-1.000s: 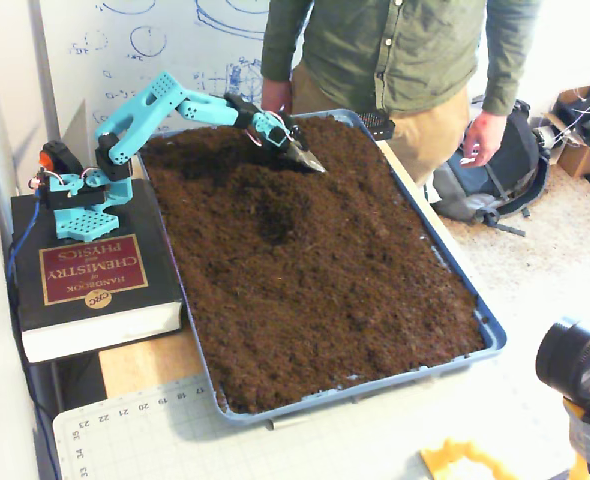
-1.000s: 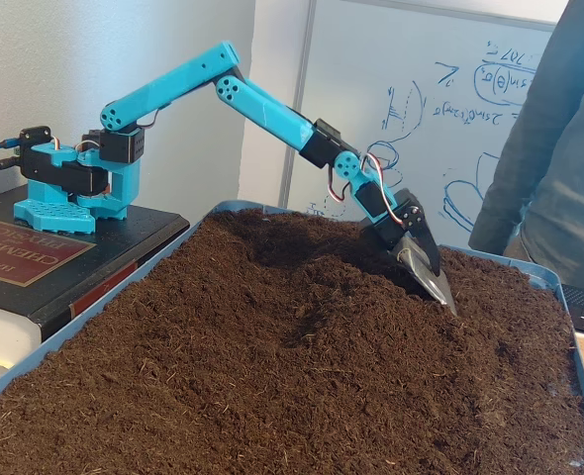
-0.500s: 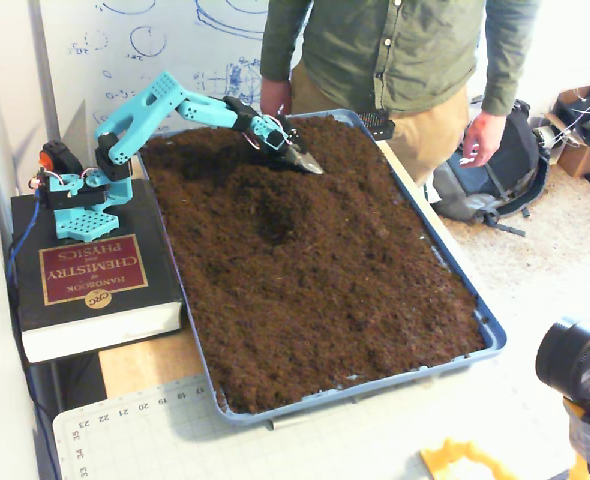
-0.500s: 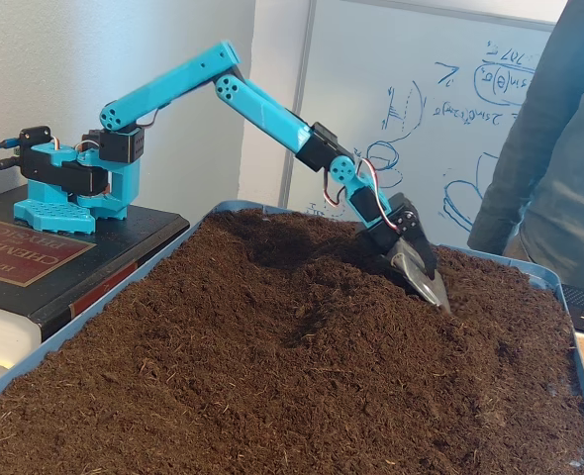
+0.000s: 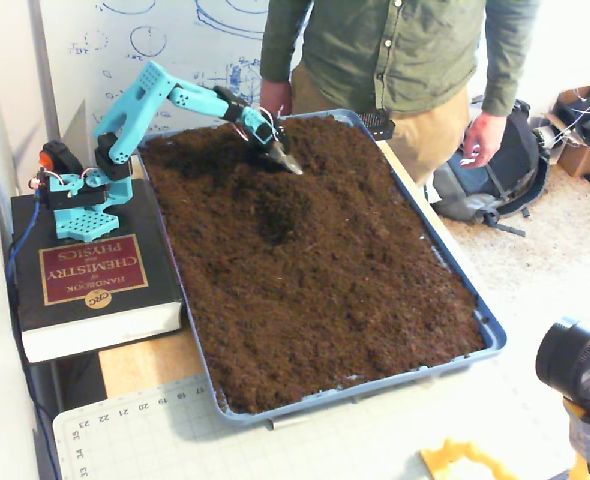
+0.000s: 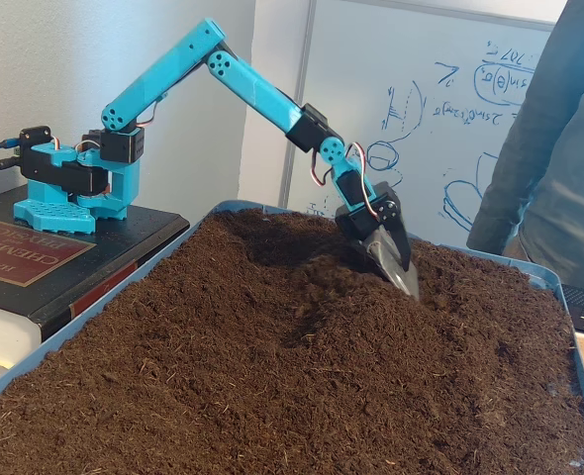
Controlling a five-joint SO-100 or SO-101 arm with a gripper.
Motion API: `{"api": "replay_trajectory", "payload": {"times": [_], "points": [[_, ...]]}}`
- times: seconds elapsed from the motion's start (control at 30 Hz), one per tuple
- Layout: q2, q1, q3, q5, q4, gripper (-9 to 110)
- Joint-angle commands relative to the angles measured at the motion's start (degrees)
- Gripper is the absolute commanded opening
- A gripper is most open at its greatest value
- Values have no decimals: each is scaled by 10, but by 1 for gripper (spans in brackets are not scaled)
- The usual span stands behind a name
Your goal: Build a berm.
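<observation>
A person in a green shirt (image 5: 395,50) stands at the far edge of the shallow blue plastic tray (image 5: 490,330), close behind the turquoise printed arm (image 6: 233,84); one hand hangs just past the tray's far rim. A whiteboard with blue marker sketches (image 6: 470,89) backs the scene. The arm's base sits on a thick black chemistry handbook (image 5: 90,275) that lies flush against the tray's left side in the higher fixed view. A dark backpack (image 5: 500,170) rests on the floor to the right, and a black camera lens (image 5: 575,360) stands near the tray's near right corner.

The tray is filled almost rim to rim with loose dark brown soil (image 5: 345,270), so open room lies mostly toward the near end, well apart from the arm. A darker scooped hollow (image 5: 275,215) sits just in front of the tool.

The gripper (image 6: 403,282), a metal scoop-like blade, points down with its tip touching the soil; whether its fingers are parted cannot be told, and nothing is seen held. The berm (image 6: 302,287), a low crumbly ridge, rises beside the tool near the tray's far end.
</observation>
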Motion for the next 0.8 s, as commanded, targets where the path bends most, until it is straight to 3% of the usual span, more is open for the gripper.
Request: {"api": "replay_trajectory", "payload": {"times": [0.0,0.27,0.63,0.77], "points": [[47,-25,-12,10,113,1],[121,-28,-65,10,220,1],[221,32,-231,8,215,1],[207,73,-249,0,144,1]]}}
